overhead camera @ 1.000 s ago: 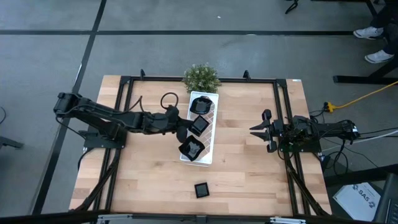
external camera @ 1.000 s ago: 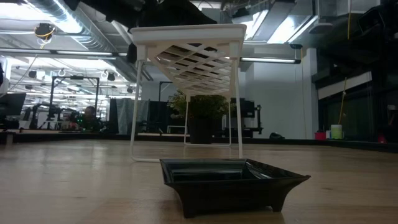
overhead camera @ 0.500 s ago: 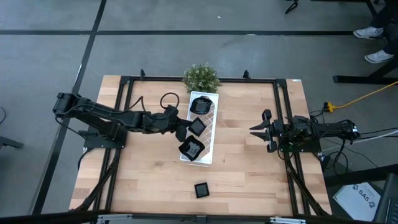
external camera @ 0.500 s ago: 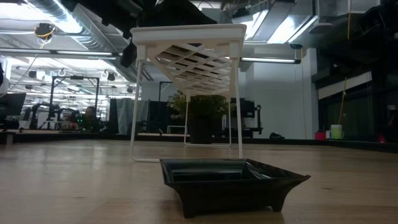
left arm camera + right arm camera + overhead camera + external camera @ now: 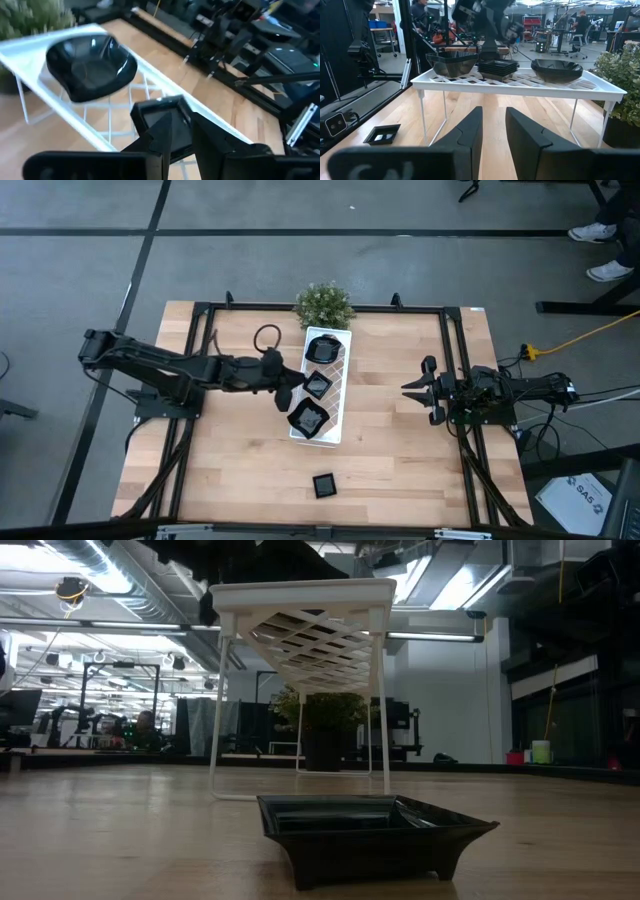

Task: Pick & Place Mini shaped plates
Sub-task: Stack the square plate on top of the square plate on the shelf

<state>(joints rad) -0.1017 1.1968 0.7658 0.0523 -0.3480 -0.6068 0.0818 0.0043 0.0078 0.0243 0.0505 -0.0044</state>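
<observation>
Several black plates are visible. One square plate (image 5: 323,484) lies on the table (image 5: 400,470) at lower centre of the high view. The others sit on the white tray (image 5: 341,370): a square plate (image 5: 308,418), a stack of small square plates (image 5: 319,384) and a round plate (image 5: 323,347), with one potted plant (image 5: 323,304) beyond.

The low view shows the nearest plate's feet and the tray's legs.

The left gripper (image 5: 292,387), jaws slightly parted and empty, is just left of the middle stack. The right gripper (image 5: 412,389), partly open and empty, waits at centre right.
</observation>
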